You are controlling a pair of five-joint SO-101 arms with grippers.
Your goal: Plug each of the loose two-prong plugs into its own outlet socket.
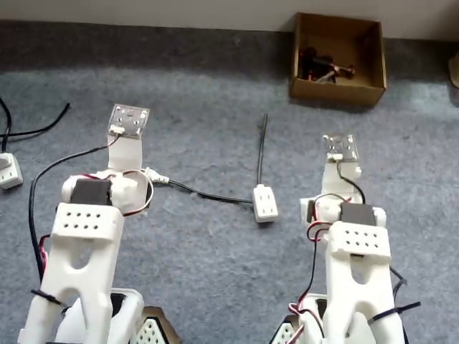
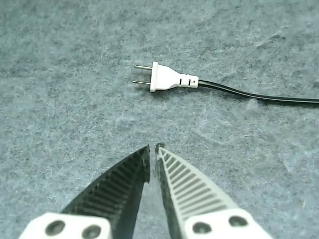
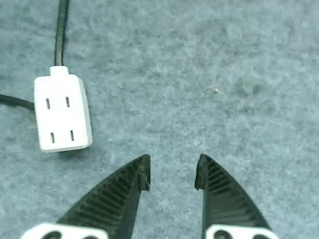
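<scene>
Outlet blocks, I count two: the middle block [image 1: 265,203], two slot pairs on its face, and the edge block [image 1: 8,172] at nine o'clock. One loose two-prong plug [image 2: 167,79], just the one, at nine o'clock from the middle block. One cardboard box [image 1: 337,57] at one o'clock. Two grippers: left gripper [image 2: 152,148], right gripper [image 3: 172,172].

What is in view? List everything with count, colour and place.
plug: one, white with two prongs and a black cord, on the carpet ahead of the left claw
middle outlet socket: one, white, on the carpet between the arms
edge outlet socket: one, white, at the high view's left edge
cardboard box: one, brown, at the far right, small dark items inside
carpet: grey, under everything
left arm, right arm: white
left claw: shut, empty
right claw: open, beside the middle outlet socket
</scene>
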